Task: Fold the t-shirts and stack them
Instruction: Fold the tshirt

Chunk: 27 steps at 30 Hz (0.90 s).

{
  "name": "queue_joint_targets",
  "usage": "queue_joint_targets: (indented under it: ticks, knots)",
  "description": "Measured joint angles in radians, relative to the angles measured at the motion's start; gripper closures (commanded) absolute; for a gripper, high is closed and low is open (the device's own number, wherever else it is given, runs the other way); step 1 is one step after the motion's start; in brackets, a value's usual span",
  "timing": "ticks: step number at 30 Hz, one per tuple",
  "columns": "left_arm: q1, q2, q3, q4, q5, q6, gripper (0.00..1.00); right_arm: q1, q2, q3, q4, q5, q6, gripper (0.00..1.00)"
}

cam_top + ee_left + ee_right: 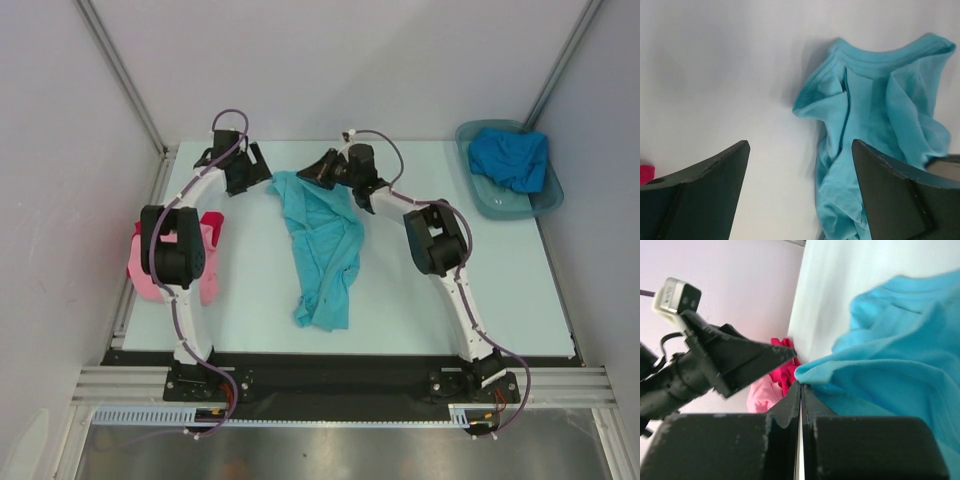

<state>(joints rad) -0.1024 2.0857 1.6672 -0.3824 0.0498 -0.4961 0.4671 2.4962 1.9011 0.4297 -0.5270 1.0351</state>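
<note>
Two arms at the far edge of the turquoise t-shirt (325,250).
Overhead alone shows the blue t-shirt (510,158) in a tub (480,203), well right of it. Left wrist: left gripper (800,145) spread wide, empty, just beside it. Right wrist: right gripper (800,386) pinched together on its edge.

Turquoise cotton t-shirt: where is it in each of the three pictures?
Top external: the turquoise cotton t-shirt lies crumpled in the middle of the pale table.
Left wrist: the shirt fills the right half, collar at the top.
Right wrist: the shirt fills the right side.
Shared landmark: the red cotton t-shirt, left of it in every view.
</note>
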Motion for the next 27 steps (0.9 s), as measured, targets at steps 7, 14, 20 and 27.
queue_joint_targets:
  ticks: [7, 14, 20, 27]
  knots:
    - [0.001, -0.040, -0.035, 0.005, 0.041, 0.002, 0.10, 0.050, 0.182, 0.310, -0.070, -0.004, 0.047, 1.00]
    - [0.003, -0.066, -0.092, 0.006, 0.060, 0.008, 0.11, 0.061, 0.228, 0.363, -0.105, 0.001, 0.073, 0.00]
    - [0.003, -0.098, -0.148, 0.031, 0.082, 0.005, 0.11, 0.031, 0.175, 0.203, -0.114, 0.040, 0.042, 0.00]
    - [-0.004, -0.172, -0.233, 0.074, 0.129, -0.003, 0.10, -0.047, -0.057, -0.014, -0.192, 0.103, -0.057, 0.00]
